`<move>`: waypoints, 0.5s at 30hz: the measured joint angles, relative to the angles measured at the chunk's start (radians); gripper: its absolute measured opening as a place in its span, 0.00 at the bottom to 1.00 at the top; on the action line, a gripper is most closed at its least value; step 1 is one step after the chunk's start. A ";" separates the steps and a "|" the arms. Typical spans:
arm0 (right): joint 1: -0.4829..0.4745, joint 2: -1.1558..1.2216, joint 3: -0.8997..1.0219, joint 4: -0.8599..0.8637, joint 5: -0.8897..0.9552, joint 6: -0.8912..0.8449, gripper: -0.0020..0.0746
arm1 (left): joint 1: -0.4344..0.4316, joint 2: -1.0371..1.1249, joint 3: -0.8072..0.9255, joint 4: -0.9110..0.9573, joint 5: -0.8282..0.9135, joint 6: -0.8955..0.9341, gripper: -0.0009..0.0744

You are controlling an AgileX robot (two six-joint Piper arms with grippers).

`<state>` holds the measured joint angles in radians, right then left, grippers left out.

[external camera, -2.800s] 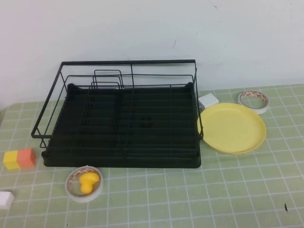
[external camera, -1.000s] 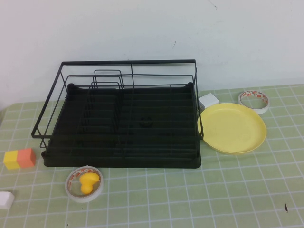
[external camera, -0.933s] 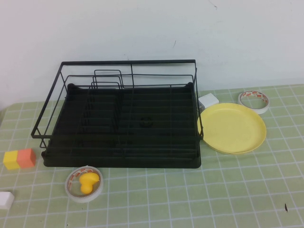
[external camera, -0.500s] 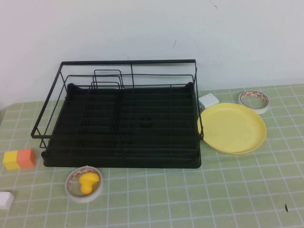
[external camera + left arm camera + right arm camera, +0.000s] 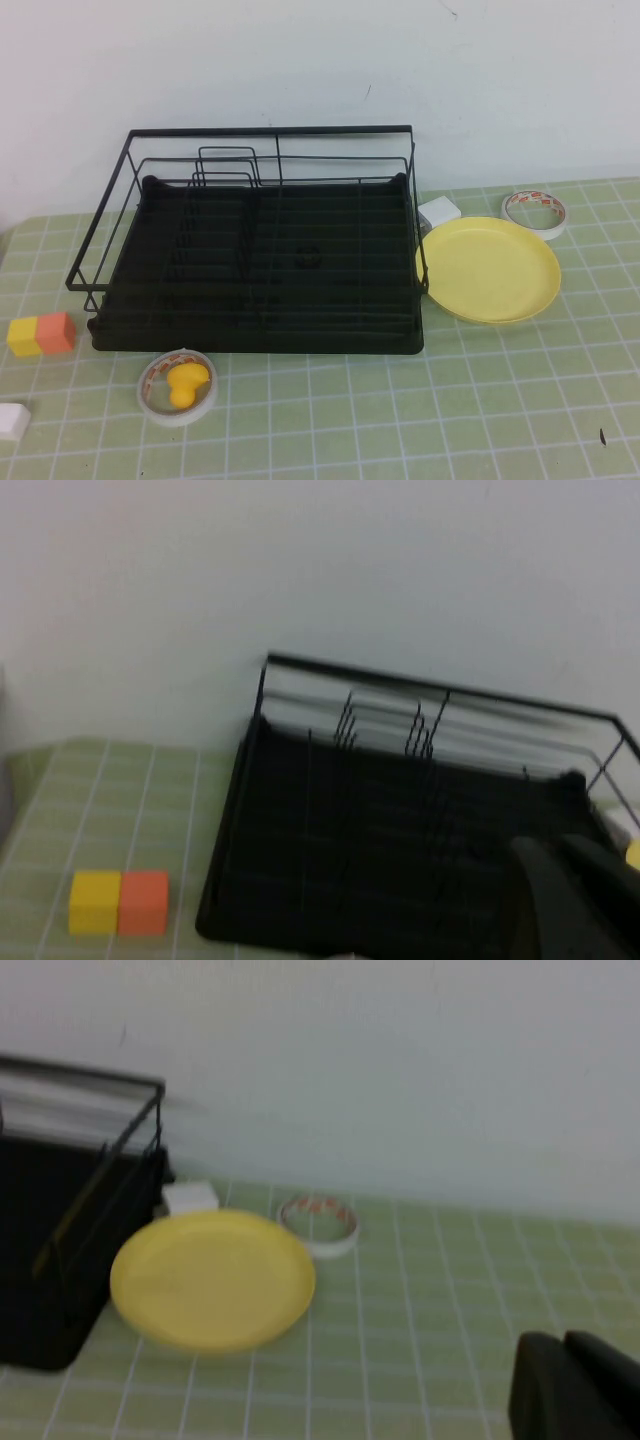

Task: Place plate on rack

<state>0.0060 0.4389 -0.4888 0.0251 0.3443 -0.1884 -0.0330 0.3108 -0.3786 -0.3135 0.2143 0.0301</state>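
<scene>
On the table in the high view, the rack (image 5: 260,250) stands left of centre with its tray base flat and its divider loops upright toward the left half. The plate (image 5: 488,268) lies flat just beside the rack's right side, its left rim touching or slightly overlapped by the rack's corner wire; which of the two cannot be told. It is not yet on the rack. A white block (image 5: 438,212) sits behind the plate, and a tape ring (image 5: 534,212) lies near its far right rim. In front of the rack, a second tape ring (image 5: 177,387) encloses a small yellow toy (image 5: 187,382). A yellow-and-orange block (image 5: 41,334) and a white piece (image 5: 13,421) lie at the left edge. Neither arm appears in this view.

From the left wrist view, the left gripper (image 5: 575,895) shows only as a dark shape at the frame corner, held back from the rack; it is pressed together, holding nothing. The arm is moving.

From the right wrist view, the right gripper (image 5: 570,1385) is likewise a dark corner shape, well apart from the plate, shut on nothing. Its camera faces the plate, which suggests this arm is positioned for the pickup; approach remains the step in hand
</scene>
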 joint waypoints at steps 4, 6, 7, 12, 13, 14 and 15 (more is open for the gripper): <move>0.000 0.256 -0.126 0.080 0.135 -0.078 0.02 | 0.000 0.164 -0.076 -0.001 0.106 0.007 0.01; 0.000 0.376 -0.175 0.156 0.180 -0.177 0.02 | 0.000 0.218 -0.077 -0.033 0.135 0.007 0.01; 0.000 0.445 -0.204 0.207 0.201 -0.238 0.02 | 0.000 0.244 -0.077 -0.058 0.147 0.007 0.01; 0.000 0.788 -0.345 0.441 0.260 -0.432 0.02 | 0.000 0.334 -0.069 -0.134 0.169 0.013 0.01; 0.000 0.866 -0.382 0.472 0.268 -0.457 0.02 | 0.000 0.345 -0.069 -0.136 0.169 0.013 0.01; 0.000 0.946 -0.422 0.493 0.279 -0.476 0.02 | 0.000 0.351 -0.069 -0.136 0.169 0.015 0.01; 0.000 1.026 -0.466 0.504 0.287 -0.485 0.02 | 0.000 0.356 -0.069 -0.138 0.169 0.013 0.01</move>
<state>0.0060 1.4650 -0.9548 0.5288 0.6310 -0.6735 -0.0330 0.6667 -0.4478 -0.4518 0.3830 0.0436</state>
